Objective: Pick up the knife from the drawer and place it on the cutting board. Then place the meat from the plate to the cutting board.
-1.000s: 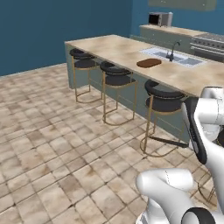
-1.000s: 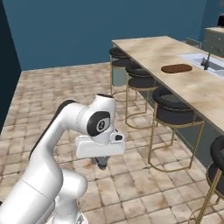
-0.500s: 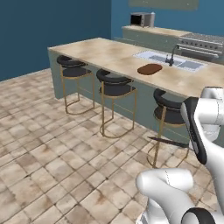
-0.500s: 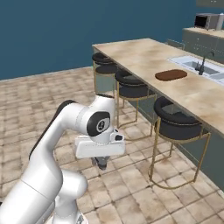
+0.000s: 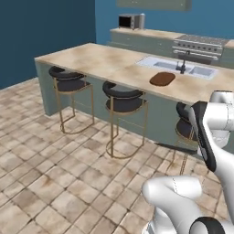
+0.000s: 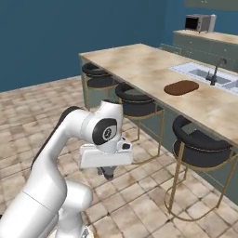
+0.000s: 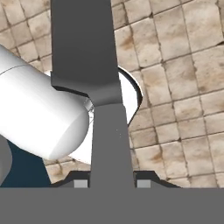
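My gripper is shut on the knife, whose dark grey handle runs up between the fingertips into a broad blade over the tiled floor. From the right base, the gripper hangs low under the white hand, well short of the island. From the left base, the knife pokes out as a thin dark strip beside the forearm. The cutting board, dark reddish-brown and oval, lies bare on the island counter next to the sink. The drawer, meat and plate are out of view.
Three black stools with gold legs stand along the island's near side. A sink with faucet sits behind the board. A back counter carries a microwave and a stove. Open tiled floor lies left.
The whole picture has shifted: the base has moved, bringing the island and the board nearer and more central. The arm keeps its pose with the knife still held.
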